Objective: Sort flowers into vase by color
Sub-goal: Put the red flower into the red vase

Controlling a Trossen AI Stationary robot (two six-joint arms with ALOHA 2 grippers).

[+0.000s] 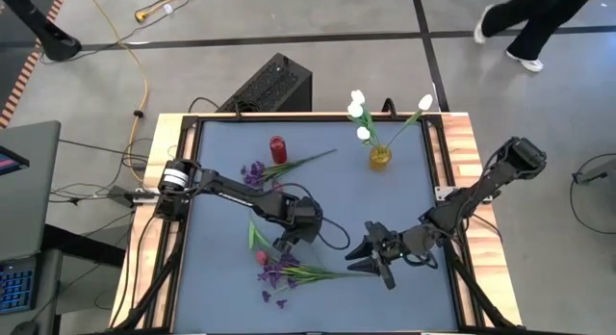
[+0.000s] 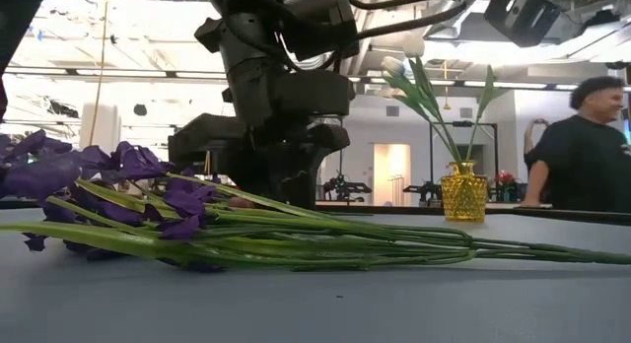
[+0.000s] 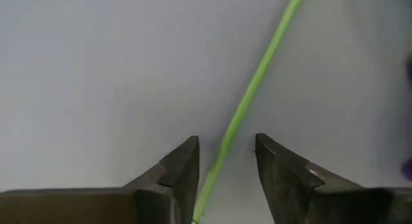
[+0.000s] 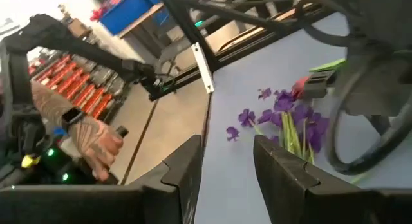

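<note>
Two claws at work over the mat (image 1: pixel 221 142). L claw (image 1: pixel 286 241) is down on the flower pile (image 1: pixel 289 270); wrist view shows one green stem (image 3: pixel 248 102) running between its fingers (image 3: pixel 177 169), gap on both sides, so spread, not yet pinching. R claw (image 1: pixel 364 256) is held high just beyond the stem ends, fingers (image 4: pixel 183 169) apart, nothing between them.

Task items: purple flowers (image 2: pixel 128 180) and a red bud (image 1: pixel 260 257) lie beside L claw with stems (image 2: pixel 414 246) trailing toward R claw. White tulips (image 1: pixel 360 110) already stand in the yellow vase (image 1: pixel 380 156), well away from both claws. Red vase (image 1: pixel 278 147) stands empty, also well off; another purple stem (image 1: pixel 289 167) lies next to it.

Risks, my judgement:
- Stem is thin and off-centre toward one finger; jaws could close and miss or roll it out.
- Stems overlap in the pile; lifting one may drag neighbours, or snag leaves.
- Can't tell bloom colour from the wrist view, so the wrong flower could go to the wrong vase.
- R claw is near; arms may clash on lift.
</note>
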